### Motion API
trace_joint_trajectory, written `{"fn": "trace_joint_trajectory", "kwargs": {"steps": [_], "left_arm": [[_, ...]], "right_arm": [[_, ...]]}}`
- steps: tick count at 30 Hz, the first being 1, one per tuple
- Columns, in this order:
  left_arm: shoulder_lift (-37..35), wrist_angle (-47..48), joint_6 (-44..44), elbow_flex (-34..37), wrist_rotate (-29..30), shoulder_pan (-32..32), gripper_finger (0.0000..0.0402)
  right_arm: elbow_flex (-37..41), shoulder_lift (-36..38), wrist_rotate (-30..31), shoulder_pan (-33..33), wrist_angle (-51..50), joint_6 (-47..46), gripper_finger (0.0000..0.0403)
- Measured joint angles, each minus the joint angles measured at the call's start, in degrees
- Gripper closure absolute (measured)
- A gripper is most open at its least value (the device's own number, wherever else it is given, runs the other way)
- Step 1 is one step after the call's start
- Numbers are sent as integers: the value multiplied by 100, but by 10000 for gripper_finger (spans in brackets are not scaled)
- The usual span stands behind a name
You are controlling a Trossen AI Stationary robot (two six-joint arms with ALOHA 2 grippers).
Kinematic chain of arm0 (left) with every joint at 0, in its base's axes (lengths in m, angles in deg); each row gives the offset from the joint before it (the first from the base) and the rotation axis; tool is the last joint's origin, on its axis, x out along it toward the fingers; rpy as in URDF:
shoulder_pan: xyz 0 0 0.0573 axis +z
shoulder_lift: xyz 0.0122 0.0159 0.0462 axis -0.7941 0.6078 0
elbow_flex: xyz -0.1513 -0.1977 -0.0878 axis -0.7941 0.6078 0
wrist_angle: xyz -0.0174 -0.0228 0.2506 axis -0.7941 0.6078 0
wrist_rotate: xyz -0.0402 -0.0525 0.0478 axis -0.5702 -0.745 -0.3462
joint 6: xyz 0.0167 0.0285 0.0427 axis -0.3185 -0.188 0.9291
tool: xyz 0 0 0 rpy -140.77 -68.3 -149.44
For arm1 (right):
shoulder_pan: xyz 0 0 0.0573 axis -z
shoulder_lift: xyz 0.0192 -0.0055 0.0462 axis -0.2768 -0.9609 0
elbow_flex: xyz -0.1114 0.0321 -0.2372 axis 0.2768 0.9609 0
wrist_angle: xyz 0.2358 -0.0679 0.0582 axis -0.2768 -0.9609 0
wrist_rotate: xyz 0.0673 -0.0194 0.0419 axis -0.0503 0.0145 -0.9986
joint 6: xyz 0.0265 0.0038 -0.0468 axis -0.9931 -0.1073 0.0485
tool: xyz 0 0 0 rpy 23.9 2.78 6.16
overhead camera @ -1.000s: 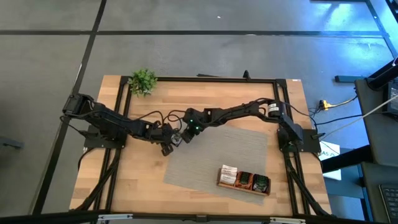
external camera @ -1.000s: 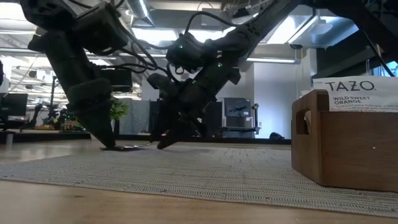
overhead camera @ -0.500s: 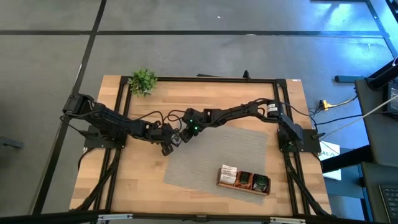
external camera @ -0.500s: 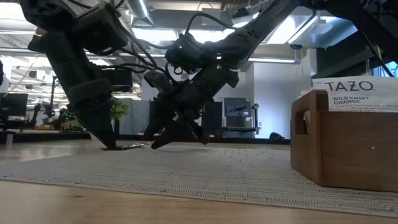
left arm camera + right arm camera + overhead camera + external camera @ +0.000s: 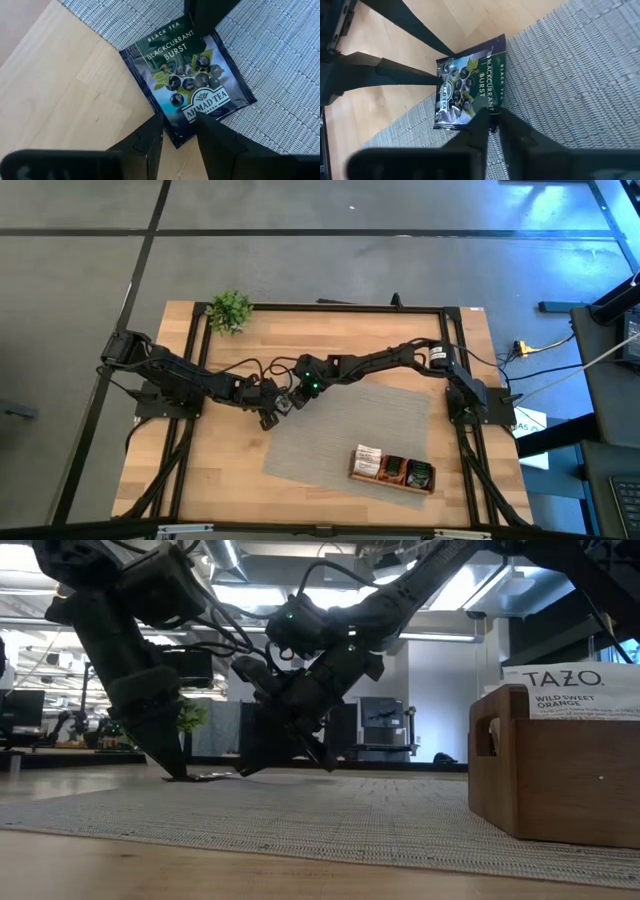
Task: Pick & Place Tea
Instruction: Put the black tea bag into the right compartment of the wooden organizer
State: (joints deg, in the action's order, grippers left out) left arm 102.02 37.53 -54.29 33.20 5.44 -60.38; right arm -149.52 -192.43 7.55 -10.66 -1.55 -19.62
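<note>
Overhead view of me: even, cool light, blue cast at 2 o'clock on floor. Shadows under my arms soft, short. Low view: my arms backlit, near-silhouettes against bright ceiling lights (image 5: 245, 595) at 12 o'clock; near mat's weave clear, in focus. My wrist views: bright, flat light, sachet (image 5: 187, 82) print sharp, own fingers (image 5: 150, 142) blurred, dark.
</note>
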Motion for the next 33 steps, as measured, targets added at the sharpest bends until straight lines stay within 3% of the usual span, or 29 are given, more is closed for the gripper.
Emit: {"fn": "trace_joint_trajectory", "kwargs": {"steps": [4, 11, 18, 24, 33], "left_arm": [[-6, 0, 15, 0, 2, 0, 286], [-266, 136, 127, 31, 18, 0, 288], [-1197, 127, 375, 25, -14, 114, 290], [-2329, 74, 577, 17, 79, 313, 290], [-3548, 22, 914, 0, 663, 385, 290]], "right_arm": [[0, 0, 1, 0, 0, 77, 395], [0, 0, -13, 68, -19, 135, 398], [4, 263, 7, 180, -142, 525, 400], [2, 1030, 303, 216, -645, 1145, 401], [2, 2735, 1141, -339, -2835, 2021, 402]]}}
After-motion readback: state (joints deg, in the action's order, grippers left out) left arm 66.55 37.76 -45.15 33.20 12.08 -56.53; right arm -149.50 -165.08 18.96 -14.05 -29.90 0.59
